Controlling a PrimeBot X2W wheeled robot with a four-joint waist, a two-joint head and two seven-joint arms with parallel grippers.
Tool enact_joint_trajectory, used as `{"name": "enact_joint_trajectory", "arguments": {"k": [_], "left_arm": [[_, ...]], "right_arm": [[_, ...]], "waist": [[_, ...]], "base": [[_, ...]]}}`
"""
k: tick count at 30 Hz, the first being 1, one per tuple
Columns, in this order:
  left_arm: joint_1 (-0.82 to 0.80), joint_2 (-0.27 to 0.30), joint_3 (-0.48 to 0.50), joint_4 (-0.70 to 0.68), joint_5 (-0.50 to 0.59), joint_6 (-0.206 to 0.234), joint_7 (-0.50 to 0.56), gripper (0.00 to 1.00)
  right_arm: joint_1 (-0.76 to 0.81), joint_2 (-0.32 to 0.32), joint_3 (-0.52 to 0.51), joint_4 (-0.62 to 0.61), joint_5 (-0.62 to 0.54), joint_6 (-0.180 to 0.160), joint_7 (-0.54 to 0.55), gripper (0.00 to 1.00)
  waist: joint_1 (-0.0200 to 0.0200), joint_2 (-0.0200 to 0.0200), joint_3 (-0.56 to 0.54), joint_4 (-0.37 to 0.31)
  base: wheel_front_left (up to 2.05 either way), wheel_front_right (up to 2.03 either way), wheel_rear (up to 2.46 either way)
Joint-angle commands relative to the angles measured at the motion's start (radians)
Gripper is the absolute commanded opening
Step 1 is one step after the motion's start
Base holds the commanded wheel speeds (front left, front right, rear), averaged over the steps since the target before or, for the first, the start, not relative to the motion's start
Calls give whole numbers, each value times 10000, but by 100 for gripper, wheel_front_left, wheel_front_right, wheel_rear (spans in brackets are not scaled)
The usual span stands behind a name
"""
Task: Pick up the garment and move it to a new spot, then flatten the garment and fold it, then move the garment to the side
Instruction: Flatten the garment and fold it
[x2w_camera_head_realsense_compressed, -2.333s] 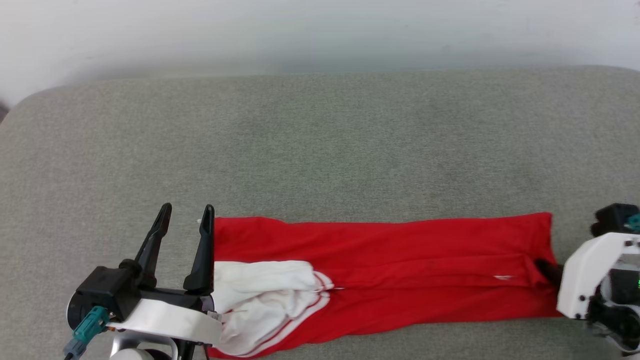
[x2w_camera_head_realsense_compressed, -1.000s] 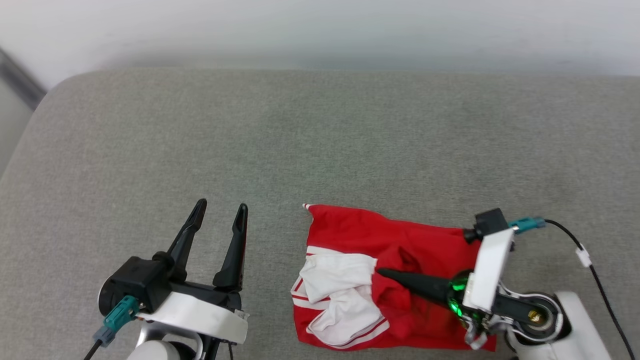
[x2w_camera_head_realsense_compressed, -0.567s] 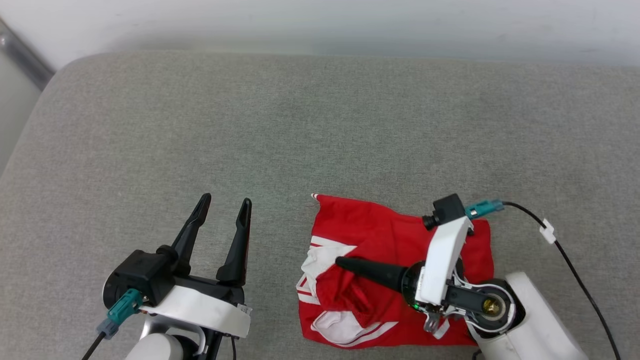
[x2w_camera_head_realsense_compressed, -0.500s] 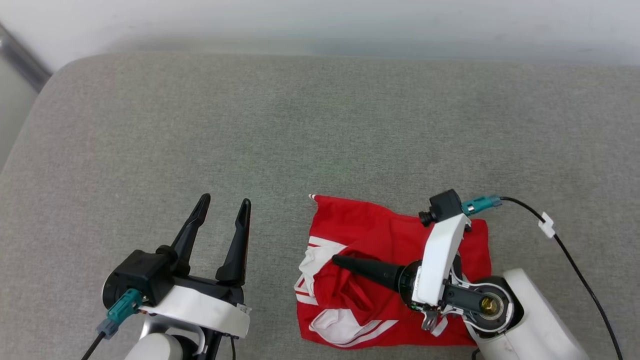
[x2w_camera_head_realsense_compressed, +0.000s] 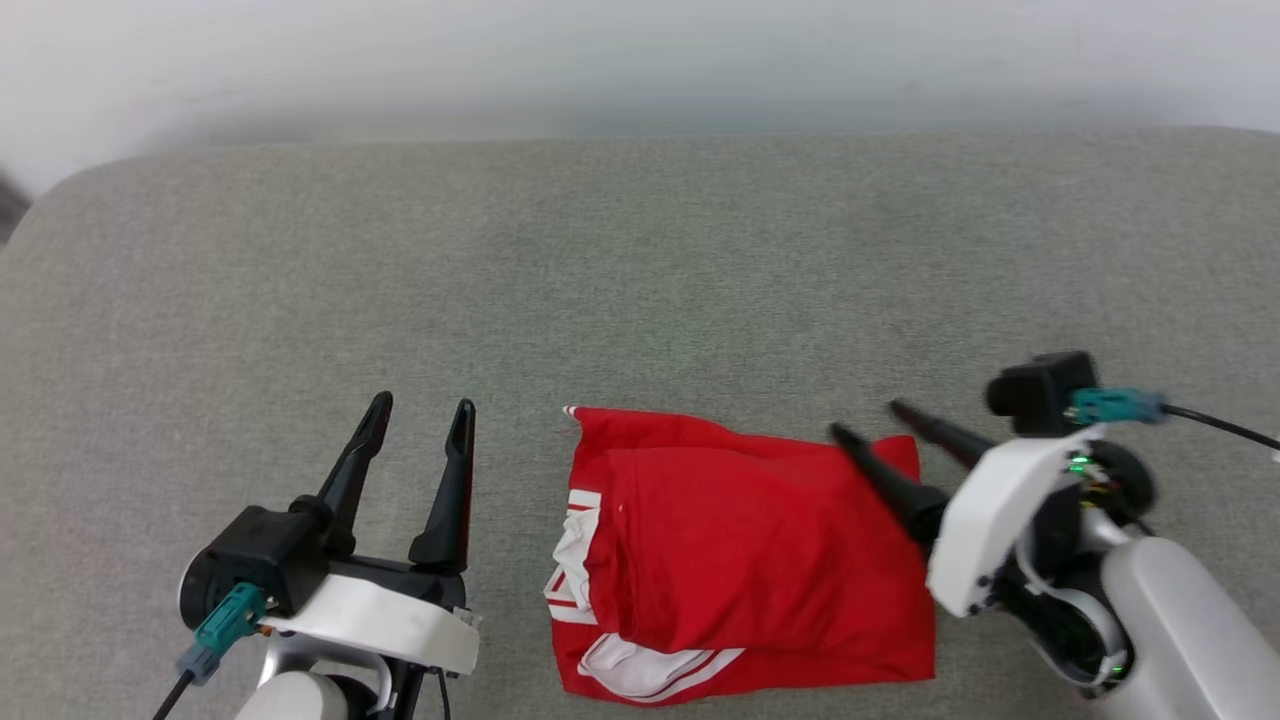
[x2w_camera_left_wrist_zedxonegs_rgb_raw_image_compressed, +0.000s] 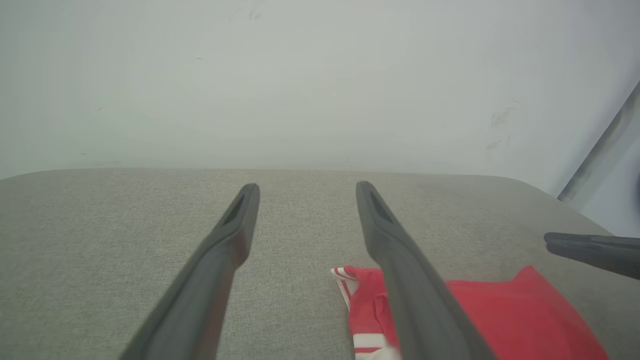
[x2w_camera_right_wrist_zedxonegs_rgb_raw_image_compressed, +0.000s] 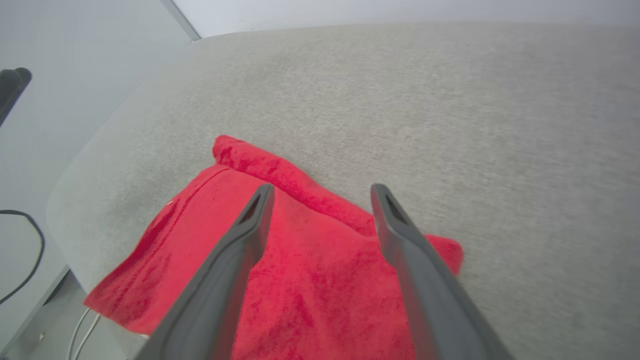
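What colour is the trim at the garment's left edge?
White with red stripes against the red garment; head view shows it best.

You're looking along the left gripper (x2w_camera_left_wrist_zedxonegs_rgb_raw_image_compressed: 307, 187), its fingers (x2w_camera_left_wrist_zedxonegs_rgb_raw_image_compressed: 220, 250) standing wide apart; the garment (x2w_camera_left_wrist_zedxonegs_rgb_raw_image_compressed: 500, 310) is lying at four o'clock.

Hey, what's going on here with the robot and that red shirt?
It's folding the shirt on a grey cushion. The shirt lies folded into a rough rectangle. The right gripper is open at its right edge, holding nothing; the left gripper is open too, off to its left.
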Motion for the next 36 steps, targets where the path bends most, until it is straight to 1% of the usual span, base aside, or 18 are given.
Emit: {"name": "enact_joint_trajectory", "arguments": {"k": [1,6,9,13,18,21,30,36], "left_arm": [[91,49,68,-39,20,67,-32,100],[298,116,228,-65,73,256,-42,100],[440,128,331,-56,134,348,-60,100],[636,97,418,-18,242,428,-84,100],[953,3,621,18,426,577,-103,100],[1225,-53,691,-19,543,647,-109,100],[2075,-250,899,-184,652,789,-103,100],[2262,-275,916,-258,816,804,-105,100]], "right_arm": [[247,-7,-490,5,-757,0,-427,100],[1073,372,-2557,-247,-2449,0,-1432,100],[1528,646,-3665,-714,-3229,0,-2146,100],[2091,1028,-4499,-1464,-3817,0,-3053,100],[2686,1398,-4665,-2182,-4176,0,-3621,100],[3151,1615,-4667,-2543,-4391,0,-3628,100],[4405,2019,-4501,-3339,-4676,-2,-3228,100],[4641,2152,-4505,-3651,-4753,-2,-3022,100]], "waist": [[-1,-1,-83,-161],[-1,-1,-259,-455],[-1,-1,-385,-555],[-1,-1,-567,-619],[-1,-1,-877,-581],[-1,-1,-1136,-490],[-1,-1,-1665,-478],[-1,-1,-1684,-485]], "base": [[0,0,0],[0,0,0],[0,0,0],[0,0,0],[0,0,0],[0,0,0],[0,0,0],[0,0,0]]}}
